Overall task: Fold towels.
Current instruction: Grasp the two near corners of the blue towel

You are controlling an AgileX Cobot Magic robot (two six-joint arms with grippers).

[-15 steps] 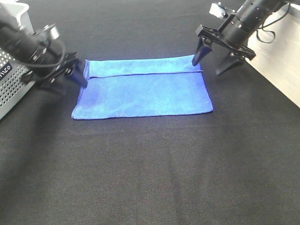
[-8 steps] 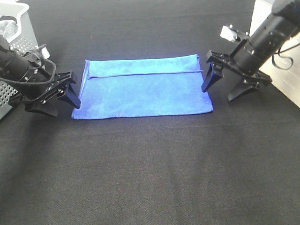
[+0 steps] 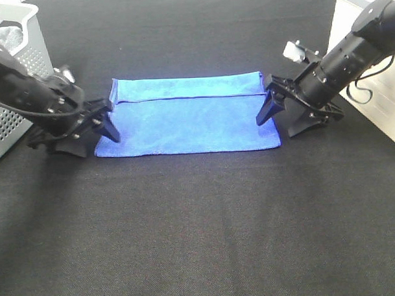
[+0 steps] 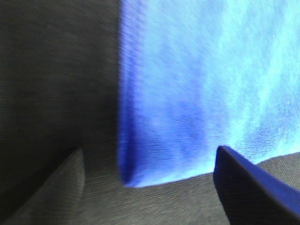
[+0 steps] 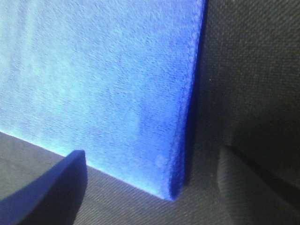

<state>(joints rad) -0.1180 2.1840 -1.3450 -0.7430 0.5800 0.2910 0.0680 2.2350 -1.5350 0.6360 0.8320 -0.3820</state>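
Note:
The royal-blue towel [image 3: 187, 119] lies flat on the black table, folded once, with the folded layer's hem running along its far side. My left gripper [image 3: 87, 140] is open and low at the towel's near-left corner, one finger on each side of it. In the left wrist view the towel corner [image 4: 197, 84] sits between the open fingers [image 4: 51, 187]. My right gripper [image 3: 282, 122] is open and low at the near-right corner. In the right wrist view that corner [image 5: 103, 84] lies between the open fingers [image 5: 51, 187]. Neither gripper holds anything.
A perforated grey basket [image 3: 2, 125] with grey cloth [image 3: 8, 34] inside stands at the far left, behind my left arm. A white surface [image 3: 378, 109] borders the table on the right. The black tabletop [image 3: 200, 232] spreads out in front of the towel.
Both grippers have moved from the towel's far corners toward its near corners and come down close to the table. The towel has not moved.

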